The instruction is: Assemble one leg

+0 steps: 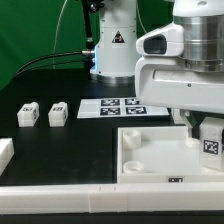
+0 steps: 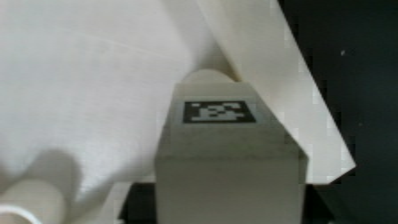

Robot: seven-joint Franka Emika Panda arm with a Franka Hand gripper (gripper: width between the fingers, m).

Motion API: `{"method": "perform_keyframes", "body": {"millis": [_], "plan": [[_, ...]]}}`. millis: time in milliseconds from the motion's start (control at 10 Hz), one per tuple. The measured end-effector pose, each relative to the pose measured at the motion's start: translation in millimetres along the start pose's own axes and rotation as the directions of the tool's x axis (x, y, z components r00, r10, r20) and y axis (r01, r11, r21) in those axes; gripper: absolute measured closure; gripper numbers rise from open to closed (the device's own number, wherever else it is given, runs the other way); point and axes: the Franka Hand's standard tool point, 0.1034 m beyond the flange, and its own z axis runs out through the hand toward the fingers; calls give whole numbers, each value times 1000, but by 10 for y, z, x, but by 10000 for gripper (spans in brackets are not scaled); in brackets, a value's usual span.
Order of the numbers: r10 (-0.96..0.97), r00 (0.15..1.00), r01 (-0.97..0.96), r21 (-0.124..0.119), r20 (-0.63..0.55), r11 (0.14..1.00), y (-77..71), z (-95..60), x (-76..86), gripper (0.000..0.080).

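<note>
grip: gripper clamped on the leg, looks like | spot: far right of exterior view, over panel corner | why: held upright, prob lining up with corner socket

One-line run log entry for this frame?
gripper: shut on leg | leg: over panel, exterior view's right side, seating not visible | loose legs: two on table, exterior view's left

White tagged leg upright in the tool, at a corner of the panel.
</note>
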Motion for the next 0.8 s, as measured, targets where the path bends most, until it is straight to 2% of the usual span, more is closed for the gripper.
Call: {"method": "perform_keyframes", "body": {"millis": [200, 400, 600, 700, 800], "plan": [[213, 977, -213, -6, -15, 977, 4, -1, -4, 506], [452, 892, -452, 0, -11, 892, 10, 1, 4, 506], [528, 849, -528, 3, -4, 849, 15, 3, 12, 506], [513, 858, -513, 3, -4, 858, 14, 4, 11, 506], [503, 864, -503, 3, -2, 864, 13, 8, 7, 401]]}}
